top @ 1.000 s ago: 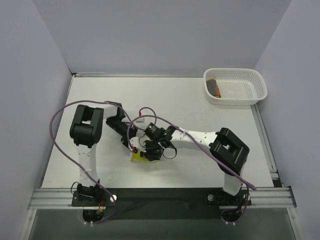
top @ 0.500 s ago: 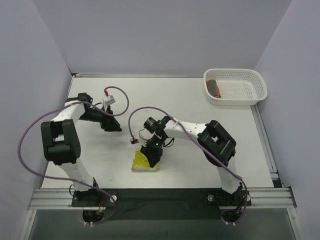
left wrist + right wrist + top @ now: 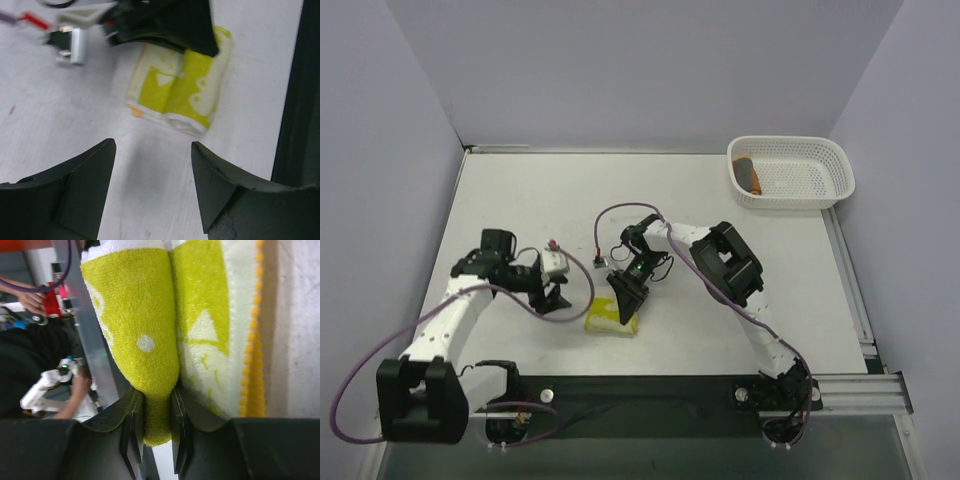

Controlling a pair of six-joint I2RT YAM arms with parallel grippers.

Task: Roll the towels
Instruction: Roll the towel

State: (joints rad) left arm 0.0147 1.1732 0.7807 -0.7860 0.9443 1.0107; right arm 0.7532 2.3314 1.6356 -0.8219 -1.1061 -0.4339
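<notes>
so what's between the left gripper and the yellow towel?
Nothing: bare table between the open left gripper and the yellow towel, per the left wrist view.

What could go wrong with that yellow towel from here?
1. The right jaws pinch only a thin fold of the towel; it may slip out and the roll may loosen.
2. The left jaws stand open, apart from the towel, so a pull could drag it across the table instead of rolling it.

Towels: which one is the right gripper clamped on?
The pale yellow towel with lime-green prints, on the table by the near edge: the right gripper pinches its rolled part. The orange towel lies untouched in the white basket.
</notes>
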